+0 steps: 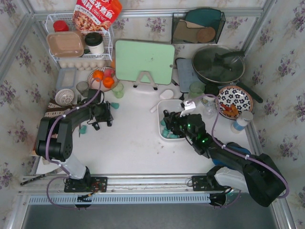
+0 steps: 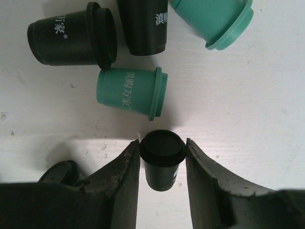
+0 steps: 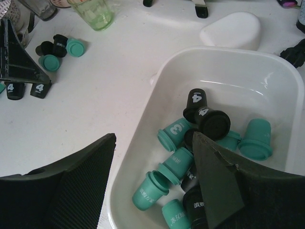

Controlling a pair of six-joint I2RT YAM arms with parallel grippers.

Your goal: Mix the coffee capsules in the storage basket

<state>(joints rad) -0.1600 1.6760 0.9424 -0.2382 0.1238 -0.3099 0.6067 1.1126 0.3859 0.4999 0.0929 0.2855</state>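
**A:** We start in the white rectangular plastic storage basket (image 3: 238,71), where thumb-sized tapered coffee capsules (image 3: 178,162), teal green and black, lie jumbled in a heap at its near end.

**B:** From above, we see that basket sitting right of centre on the white table (image 1: 138,148), just ahead of the right arm.

**A:** The right gripper (image 3: 155,138) hangs over the basket's left rim. Its fingers are spread wide, one outside above the table and one above the heap, and we see nothing between them.

**B:** Now the left gripper (image 2: 162,143). It has one small black capsule (image 2: 162,167) pinched at the rim, with both fingers touching its sides and its flat lid facing the wrist camera.

**A:** Just beyond that one, a teal capsule with white lettering (image 2: 131,91) lies on its side. We also spot two more black ones and another teal one further out. All of these are on the table, well apart from the basket.

**B:** On the right wrist view, a pale green translucent cup (image 3: 93,12) stands beyond those loose pods, and a smooth white oval piece (image 3: 231,29) rests just beside the basket's far rim.
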